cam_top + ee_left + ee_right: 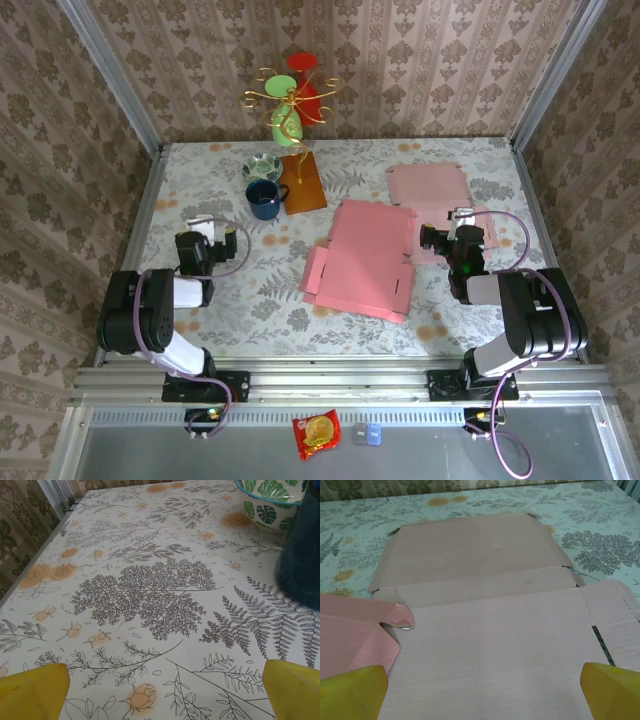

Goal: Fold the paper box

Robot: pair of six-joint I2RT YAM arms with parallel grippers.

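**Item 1: my left end effector** [205, 225] [162, 695]. Released, jaws spread wide with nothing between them. It sits at about 9 o'clock on the counter [250, 310] [150, 595] in the overhead view, pointing toward 12. From its wrist, both yellow fingertips [30, 692] frame bare leaf-printed cloth.

**Item 2: my right end effector** [460, 222] [482, 692]. Released, jaws spread wide and gripping nothing. It sits at about 3 o'clock on the counter [600, 540], also pointing toward 12. Its yellow fingertips [615, 690] hang over pink card.

**Item 3: paper box** [365, 260] [355, 630]. A bright pink blank, unfolded and lying flat near the counter's centre, a little toward 3 o'clock. Flaps stick out at its 9 o'clock edge. It is just beside my right end effector and well apart from my left. From the right wrist, one corner of it shows at 8 o'clock.

**Item 4: paler pink sheet** [430, 185] [485, 645]. Flat, at about 1 o'clock from the paper box. It has a crease across it and a narrow slot near its 3 o'clock edge in the right wrist view. Whether it overlaps the box I cannot tell.

**Item 5: blue mug** [264, 198] [300, 555]. Upright, at about 10 o'clock on the counter, near my left end effector.

**Item 6: leaf-patterned bowl** [263, 166] [270, 505]. Just beyond the mug toward 12 o'clock.

**Item 7: brown board** [303, 182]. Beside the mug at its 3 o'clock, with a gold wire ornament [290, 95] at its far end.

**Item 8: red snack packet** [317, 433]. On the grey ledge at 6 o'clock, between my two bases.
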